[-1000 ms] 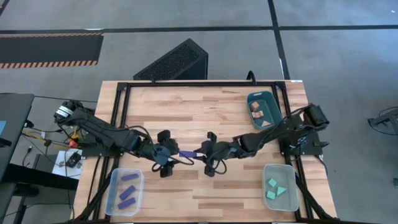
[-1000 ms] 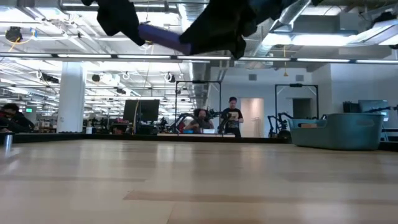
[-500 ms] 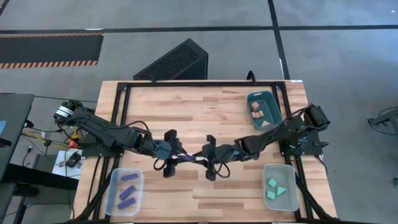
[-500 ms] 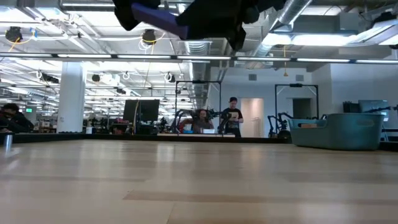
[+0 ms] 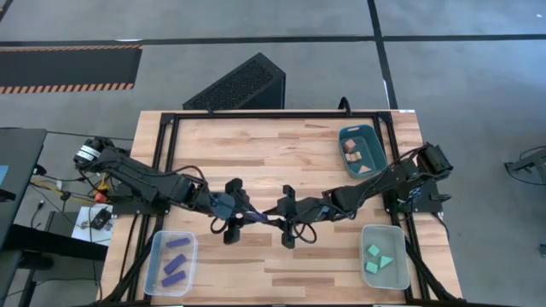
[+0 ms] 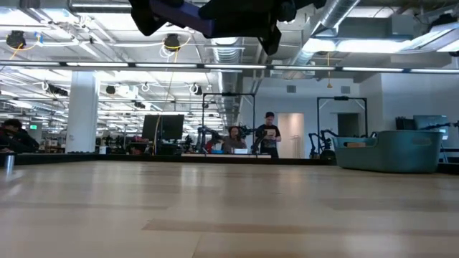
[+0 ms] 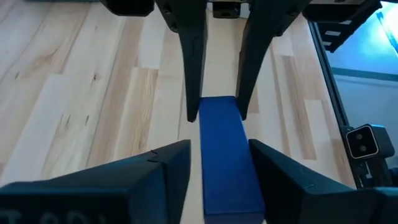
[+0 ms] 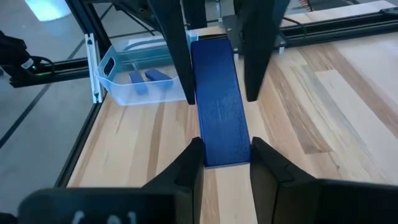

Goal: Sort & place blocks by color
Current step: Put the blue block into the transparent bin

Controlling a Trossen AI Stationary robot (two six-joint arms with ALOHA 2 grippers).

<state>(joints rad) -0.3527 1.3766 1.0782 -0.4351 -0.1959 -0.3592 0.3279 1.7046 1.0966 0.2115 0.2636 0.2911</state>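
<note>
A dark blue flat bar hangs in mid-air above the table's middle, between my two grippers. My right gripper is shut on one end of it. My left gripper faces it from the table's left, open, its fingers standing on either side of the bar's other end with a sliver of table showing beside one of them. In the low view the bar shows at the top, well above the table. Other blue bars lie in the clear tray at the near left. My right gripper pinches the blue bar between its two fingers at the end nearest its wrist. The fingers come level from the table's right and lie along the bar. The bar is lifted clear, its free end between the left gripper's fingers.
A clear tray with teal blocks sits at the near right. A dark teal bin with pale wood pieces stands at the far right. A black frame rims the table. People stand far off in the room beyond.
My left gripper has moved toward the table's right, toward the right gripper, until its fingers flank the bar's free end. In the low view the bar has risen. In the last half second both arms have hardly moved.
</note>
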